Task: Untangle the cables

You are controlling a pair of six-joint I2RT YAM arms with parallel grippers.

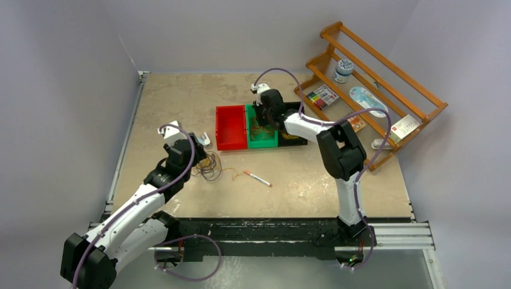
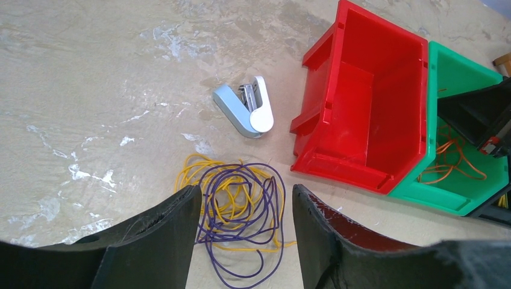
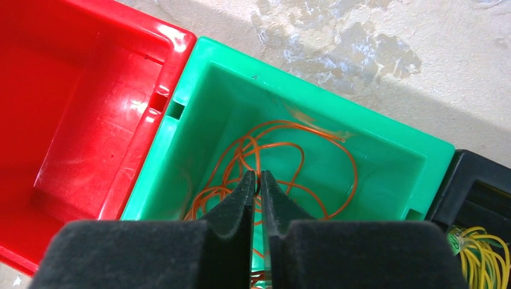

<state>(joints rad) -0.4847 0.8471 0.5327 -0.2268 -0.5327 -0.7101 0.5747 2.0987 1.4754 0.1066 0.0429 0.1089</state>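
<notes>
Orange cable [image 3: 293, 144] separated, inside green bin [image 3: 337, 101]; right pincer [image 3: 258, 176] above it, nearly pressed together, grip uncertain. Yellow-purple tangle [image 2: 238, 208] on desk [image 2: 90, 90] left of green bin, under spread left pincer [image 2: 246, 190]: not yet separated.

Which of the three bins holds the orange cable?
The green bin, the middle one, under the right pincer, holds the orange cable. The red bin beside it is empty; the black bin holds yellow cable.

White-and-black jointed left arm [image 1: 129, 208] bends low and forward, its black two-finger left gripper [image 2: 245, 192] aimed downward, jaws spread wide. Matching right arm [image 1: 340, 150] reaches far forward, elbow raised; its black foam-padded right gripper [image 3: 257, 180] points down, jaws nearly together
</notes>
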